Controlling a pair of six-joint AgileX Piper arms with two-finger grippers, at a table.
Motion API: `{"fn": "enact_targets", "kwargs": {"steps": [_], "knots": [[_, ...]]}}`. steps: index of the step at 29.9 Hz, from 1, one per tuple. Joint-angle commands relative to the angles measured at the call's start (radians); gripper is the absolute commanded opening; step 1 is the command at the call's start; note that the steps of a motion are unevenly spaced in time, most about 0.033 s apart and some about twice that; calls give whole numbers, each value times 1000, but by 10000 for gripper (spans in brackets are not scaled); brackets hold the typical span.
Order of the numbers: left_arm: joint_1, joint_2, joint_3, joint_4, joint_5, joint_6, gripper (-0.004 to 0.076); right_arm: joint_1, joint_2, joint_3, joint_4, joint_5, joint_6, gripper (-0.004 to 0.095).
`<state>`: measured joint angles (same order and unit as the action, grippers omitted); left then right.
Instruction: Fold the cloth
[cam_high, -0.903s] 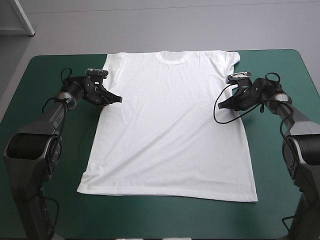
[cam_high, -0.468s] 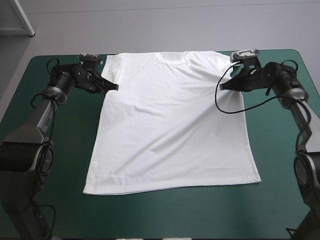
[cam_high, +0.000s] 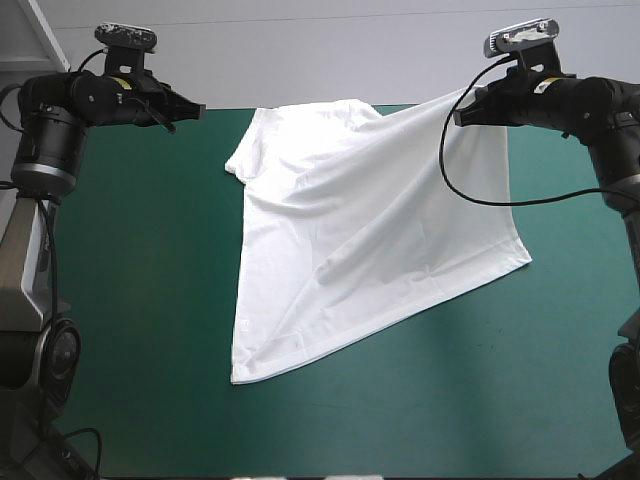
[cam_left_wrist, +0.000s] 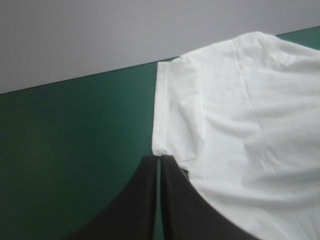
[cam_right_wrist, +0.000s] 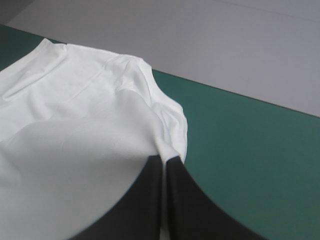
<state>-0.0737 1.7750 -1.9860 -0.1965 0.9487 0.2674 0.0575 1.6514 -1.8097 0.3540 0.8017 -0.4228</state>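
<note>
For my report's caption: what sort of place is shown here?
Probably a robotics laboratory: a table with a teal-green cover, and two robot arms, the right arm's black fingers holding up a white short-sleeved T-shirt.

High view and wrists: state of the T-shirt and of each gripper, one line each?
T-shirt: unfolded and creased; the corner at the right gripper is lifted, the rest trails on the teal-green cover.
Right gripper: raised, shut on the T-shirt.
Left gripper: raised, shut, holding nothing; the near sleeve lies on the table, far below its tips.
</note>
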Motion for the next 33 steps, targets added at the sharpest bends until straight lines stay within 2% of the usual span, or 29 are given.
{"fn": "enact_targets", "kwargs": {"steps": [1, 9, 15, 17, 21, 24, 33], "knots": [[-1, -44, -10, -79, -16, 29, 21, 2, -21, -33, 10, -9, -8, -18], [-1, -34, -2, -167, -11, 66, 21, 2, 14, -33, 10, 1, -8, -17], [-1, 36, 0, -174, 92, 88, 34, 2, 16, -33, 10, -8, -10, -17], [-3, 77, 0, -189, 123, 88, 96, 2, 18, -33, 10, -8, -10, -17], [-5, 158, 0, -261, 146, 86, 319, 2, 26, -33, 2, -8, -10, -17], [-5, 213, 0, -308, 160, 79, 425, 2, 34, -33, 2, -4, -10, -17], [-13, 297, 2, -294, 167, 62, 419, 2, 38, -33, -17, 0, -10, -17]]}}
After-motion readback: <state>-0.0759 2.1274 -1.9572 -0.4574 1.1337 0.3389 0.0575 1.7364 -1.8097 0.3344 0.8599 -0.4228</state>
